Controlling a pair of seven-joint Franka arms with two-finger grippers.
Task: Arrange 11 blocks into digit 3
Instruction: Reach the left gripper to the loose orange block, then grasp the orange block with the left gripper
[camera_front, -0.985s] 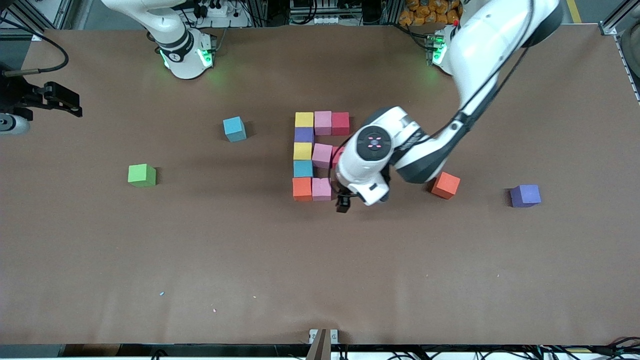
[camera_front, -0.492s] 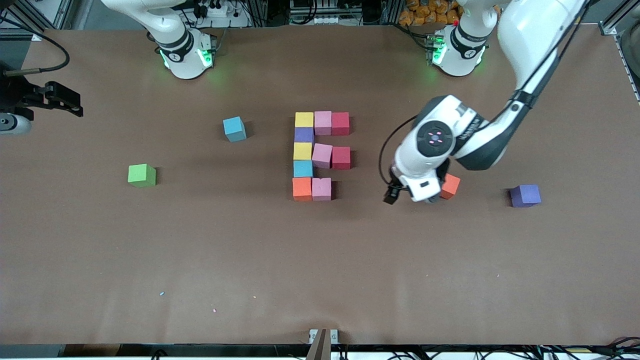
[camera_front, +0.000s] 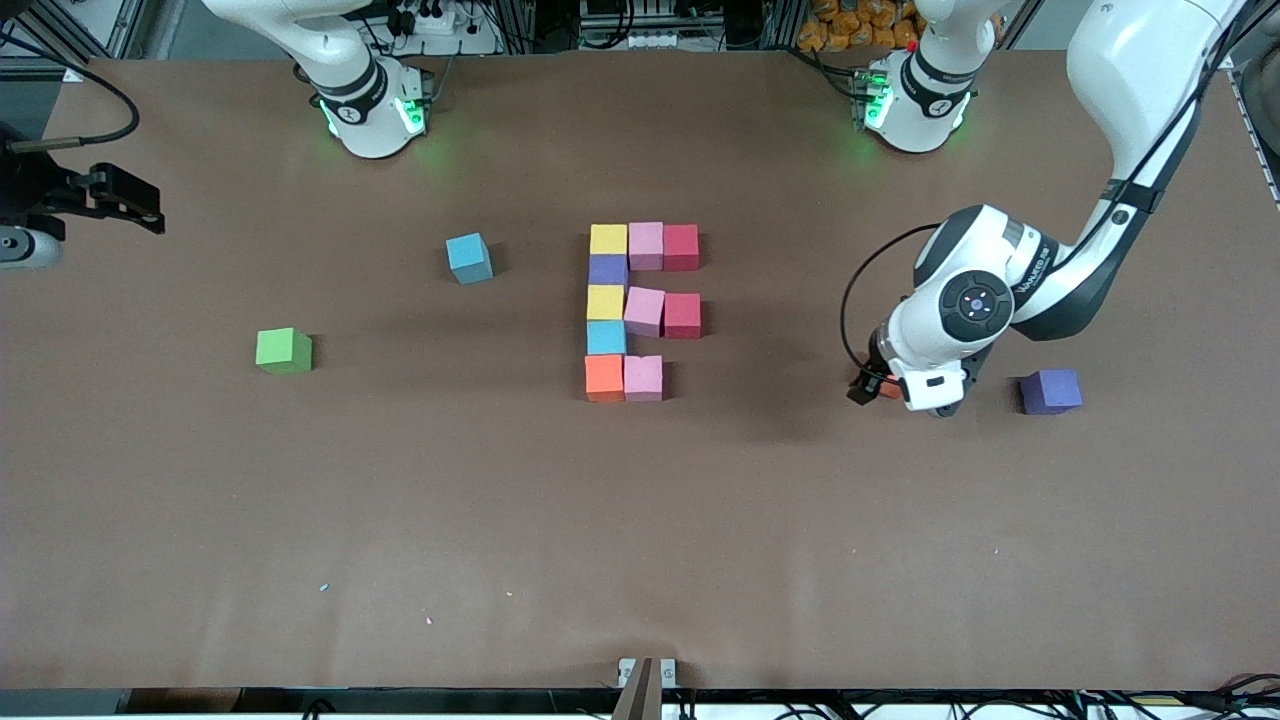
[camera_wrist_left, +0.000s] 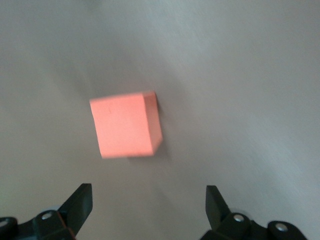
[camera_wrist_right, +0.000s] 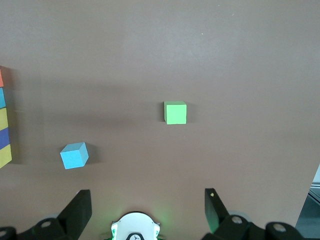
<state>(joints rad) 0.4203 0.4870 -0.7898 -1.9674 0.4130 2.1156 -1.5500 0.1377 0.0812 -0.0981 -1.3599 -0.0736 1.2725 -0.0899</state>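
Note:
Ten blocks form a partial digit 3 (camera_front: 640, 310) mid-table: yellow (camera_front: 608, 239), pink and red on the bar farthest from the front camera, a purple (camera_front: 607, 269), yellow, blue and orange spine, pink and red in the middle, and pink (camera_front: 643, 377) nearest. A loose orange block (camera_wrist_left: 125, 126) lies toward the left arm's end. It peeks out as an orange sliver (camera_front: 887, 388) under the left hand. My left gripper (camera_wrist_left: 148, 192) hovers over it, open, with the block ahead of its fingertips and not between them. My right gripper (camera_wrist_right: 147, 197) waits open high above the table.
A loose blue cube (camera_front: 469, 257) and a green cube (camera_front: 284, 350) lie toward the right arm's end. A loose purple cube (camera_front: 1050, 391) sits beside the left hand, toward the left arm's end. Bare brown table (camera_front: 640, 540) stretches between the figure and the front camera.
The left arm swung from beside the figure toward its own end of the table and now hangs over the loose orange block. The middle red block is uncovered. The right arm is still.

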